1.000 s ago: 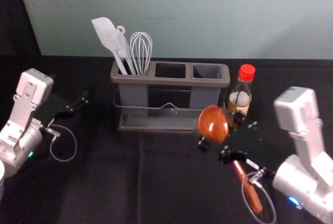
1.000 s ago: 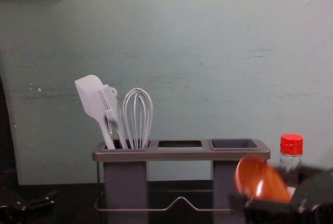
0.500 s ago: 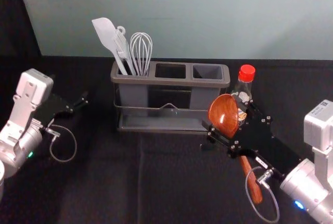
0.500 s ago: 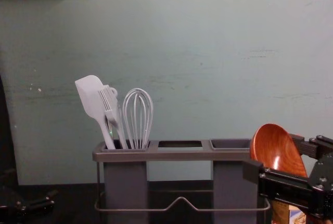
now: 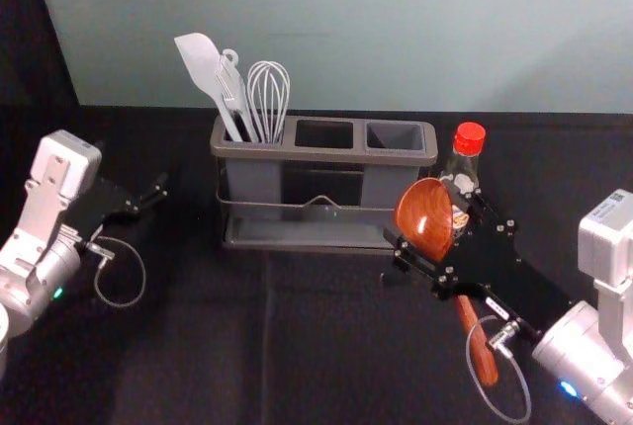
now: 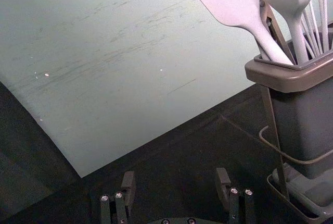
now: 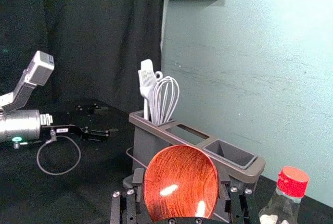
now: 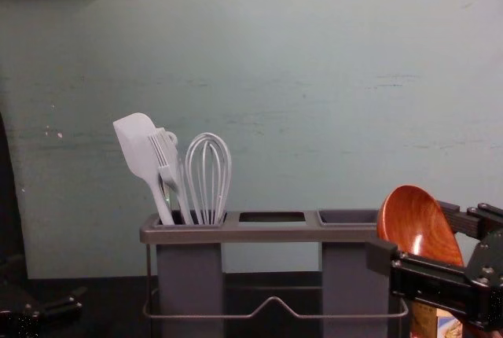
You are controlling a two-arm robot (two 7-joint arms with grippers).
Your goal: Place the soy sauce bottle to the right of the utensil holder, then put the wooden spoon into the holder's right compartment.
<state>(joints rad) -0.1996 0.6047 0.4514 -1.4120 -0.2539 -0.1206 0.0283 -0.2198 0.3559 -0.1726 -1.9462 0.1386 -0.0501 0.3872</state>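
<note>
Part-open, the right tool gripped the wooden spoon by its bowl; a low swing risked toppling the soy sauce bottle behind it. The left tool gaped empty, utensil holder to its right.

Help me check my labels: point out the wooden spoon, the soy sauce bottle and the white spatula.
Wooden spoon [image 5: 423, 219]: head view, on its bowl.
Soy sauce bottle [image 5: 469, 138]: head view, on its red cap.
White spatula [image 8: 139, 148]: chest view, on its blade.
</note>
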